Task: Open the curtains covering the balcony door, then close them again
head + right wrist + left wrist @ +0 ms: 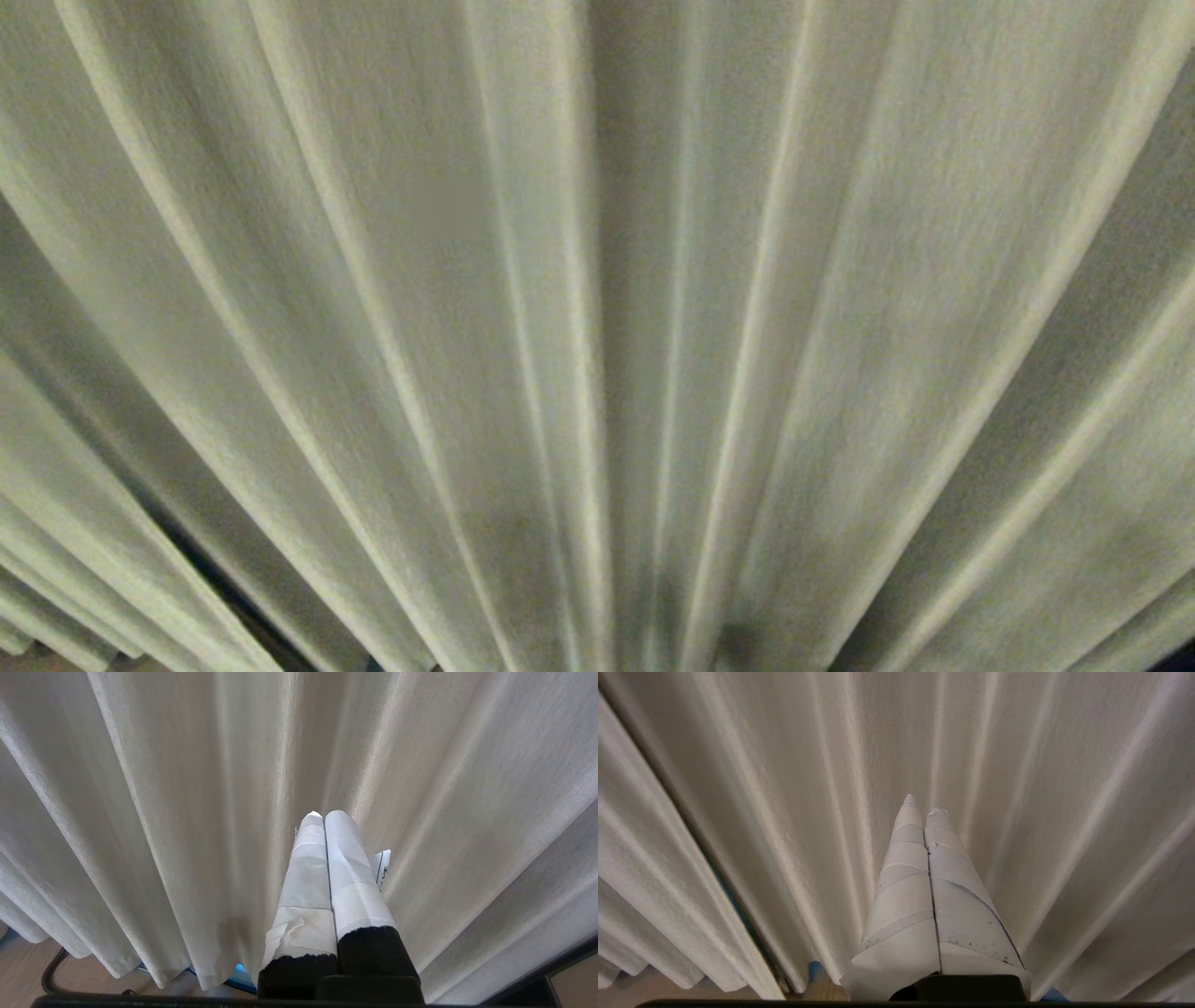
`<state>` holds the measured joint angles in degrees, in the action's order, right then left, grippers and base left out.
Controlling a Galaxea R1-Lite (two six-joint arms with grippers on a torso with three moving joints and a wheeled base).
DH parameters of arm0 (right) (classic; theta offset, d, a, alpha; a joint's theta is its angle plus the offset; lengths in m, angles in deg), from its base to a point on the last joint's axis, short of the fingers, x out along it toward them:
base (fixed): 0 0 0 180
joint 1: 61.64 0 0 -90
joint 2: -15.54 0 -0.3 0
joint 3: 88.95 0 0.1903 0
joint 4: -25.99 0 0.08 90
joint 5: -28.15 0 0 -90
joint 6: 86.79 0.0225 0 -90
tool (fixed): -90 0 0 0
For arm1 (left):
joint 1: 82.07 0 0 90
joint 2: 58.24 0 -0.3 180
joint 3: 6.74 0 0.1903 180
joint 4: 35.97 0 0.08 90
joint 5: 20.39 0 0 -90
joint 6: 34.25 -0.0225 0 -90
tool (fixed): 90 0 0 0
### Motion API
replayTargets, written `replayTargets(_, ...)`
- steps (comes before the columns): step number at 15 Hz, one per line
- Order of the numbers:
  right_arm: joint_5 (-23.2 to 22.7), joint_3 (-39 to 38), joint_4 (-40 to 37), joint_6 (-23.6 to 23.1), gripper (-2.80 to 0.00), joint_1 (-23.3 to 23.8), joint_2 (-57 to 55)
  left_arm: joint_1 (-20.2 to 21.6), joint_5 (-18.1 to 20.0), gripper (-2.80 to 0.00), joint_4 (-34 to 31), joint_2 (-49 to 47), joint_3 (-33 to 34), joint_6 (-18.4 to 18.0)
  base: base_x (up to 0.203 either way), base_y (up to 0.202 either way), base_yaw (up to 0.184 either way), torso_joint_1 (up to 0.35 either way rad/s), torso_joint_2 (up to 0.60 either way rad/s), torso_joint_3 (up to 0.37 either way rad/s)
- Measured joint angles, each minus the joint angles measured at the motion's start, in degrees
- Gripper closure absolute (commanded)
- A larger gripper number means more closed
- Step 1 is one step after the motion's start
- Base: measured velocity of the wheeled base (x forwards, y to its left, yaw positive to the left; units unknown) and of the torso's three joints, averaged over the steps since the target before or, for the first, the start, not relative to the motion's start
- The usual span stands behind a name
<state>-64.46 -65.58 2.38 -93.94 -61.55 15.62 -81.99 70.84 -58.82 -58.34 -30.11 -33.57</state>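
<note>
Curtains (597, 327) hanging drawn, pleats running vertically toward floor. Left end effector (922, 807) and right end effector (322, 815) pointing at fabric, fingers pressed together, gripping nothing.

A: What do the fingers look like?
B: The left gripper (923, 804) has tapered fingers wrapped in overlapping white tape, speckled dark near a black base.
A: The other?
B: The right gripper (322, 814) is black, its taped ends torn; a small printed tag, perhaps a label, sticks out.
</note>
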Motion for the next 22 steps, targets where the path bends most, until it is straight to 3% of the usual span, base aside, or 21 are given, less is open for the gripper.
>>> replayTargets(22, 0.2, 0.0, 0.1, 0.0, 0.0, 0.0, 0.0, 0.0, 0.0, 0.0, 0.0, 0.0, 0.0, 0.0, 0.0, 0.0, 0.0, 0.0, 0.0, 0.0)
